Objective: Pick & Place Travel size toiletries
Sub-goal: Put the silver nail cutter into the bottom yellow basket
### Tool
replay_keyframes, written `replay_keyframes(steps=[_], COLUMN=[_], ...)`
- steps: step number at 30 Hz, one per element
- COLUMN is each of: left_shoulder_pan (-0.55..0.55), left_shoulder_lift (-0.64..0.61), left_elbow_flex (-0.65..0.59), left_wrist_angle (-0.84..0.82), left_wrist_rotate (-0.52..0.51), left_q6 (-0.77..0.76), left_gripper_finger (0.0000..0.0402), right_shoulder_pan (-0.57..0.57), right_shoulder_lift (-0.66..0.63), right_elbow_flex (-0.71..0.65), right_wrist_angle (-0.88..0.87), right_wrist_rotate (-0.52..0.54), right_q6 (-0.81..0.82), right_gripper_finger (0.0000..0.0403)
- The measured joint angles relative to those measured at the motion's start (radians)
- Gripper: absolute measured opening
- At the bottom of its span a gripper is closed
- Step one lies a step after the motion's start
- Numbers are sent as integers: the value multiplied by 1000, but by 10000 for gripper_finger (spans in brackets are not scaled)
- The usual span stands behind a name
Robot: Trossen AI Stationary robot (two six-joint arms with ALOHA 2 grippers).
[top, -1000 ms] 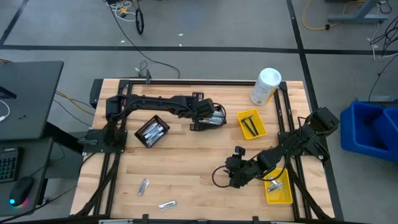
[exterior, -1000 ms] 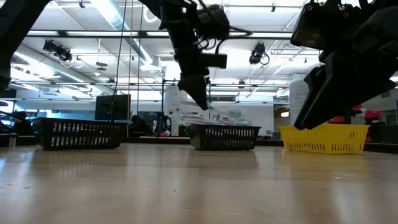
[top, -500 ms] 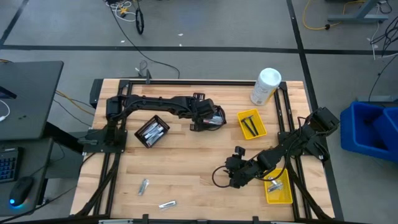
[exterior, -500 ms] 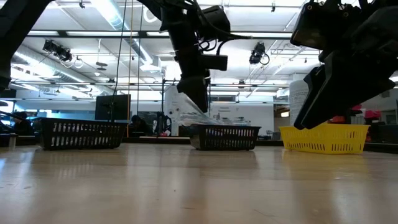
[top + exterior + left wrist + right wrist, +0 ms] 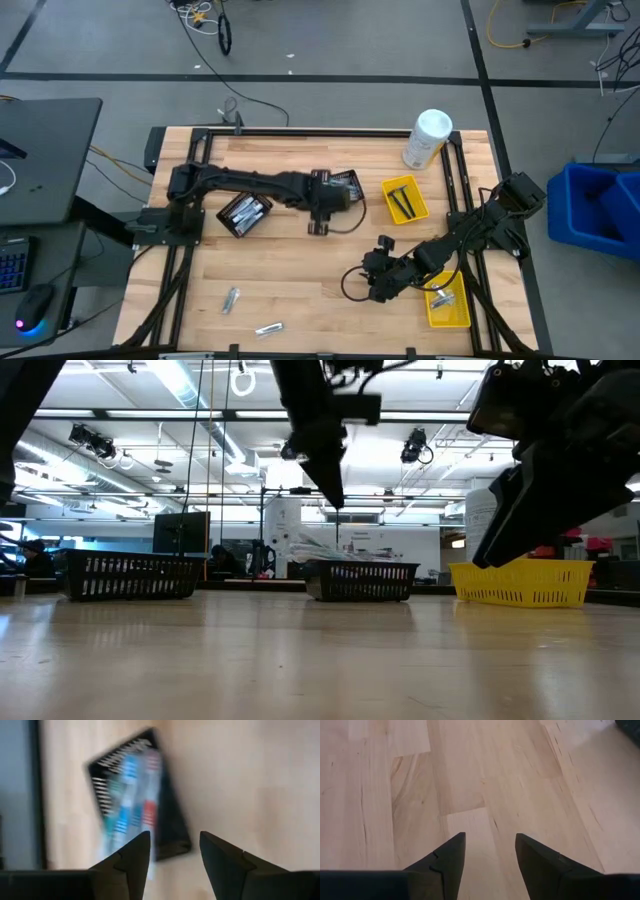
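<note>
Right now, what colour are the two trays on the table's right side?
Yellow: one tray mid-right, the other tray near the front edge. The high view shows them best.

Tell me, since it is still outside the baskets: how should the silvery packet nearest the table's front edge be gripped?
Probably from straight above, across its narrow width near the middle. The silvery packet lies flat and slightly angled on the table, with open wood around it.

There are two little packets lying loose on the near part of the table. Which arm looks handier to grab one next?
Probably the left. Its gripper is open, empty, and on the packets' side. The right gripper, also open, sits across the table beside a yellow tray.
</note>
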Motion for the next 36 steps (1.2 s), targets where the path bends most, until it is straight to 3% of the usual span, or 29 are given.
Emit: replay_keyframes(steps=[7, 10, 16, 21, 28, 32, 36], left_shoulder_pan=[-175, -280, -473, -619, -735, -779, -808], left_shoulder_lift=[-40, -74, -178, -230, -234, -270, -384], left_elbow_flex=[50, 50, 0, -99, -227, -295, -377], left_wrist_angle=[-202, -194, -173, -128, -121, -133, -133], left_wrist_rotate=[113, 135, -2, -127, -119, -112, -185], left_q6=[-237, -269, -420, -675, -1078, -1168, -1254], left_gripper_finger=[178, 180, 181, 181, 180, 180, 180], right_shoulder_pan=[1, 0, 0, 0, 0, -2, -3], right_shoulder_lift=[0, 0, 0, 0, 0, 0, 0], right_elbow_flex=[0, 0, 0, 0, 0, 0, 0], right_wrist_angle=[4, 17, 82, 175, 271, 286, 300], right_wrist_rotate=[6, 9, 8, 8, 8, 8, 8], right_q6=[48, 48, 38, 4, -63, -104, -133], right_gripper_finger=[187, 190, 187, 186, 186, 184, 185])
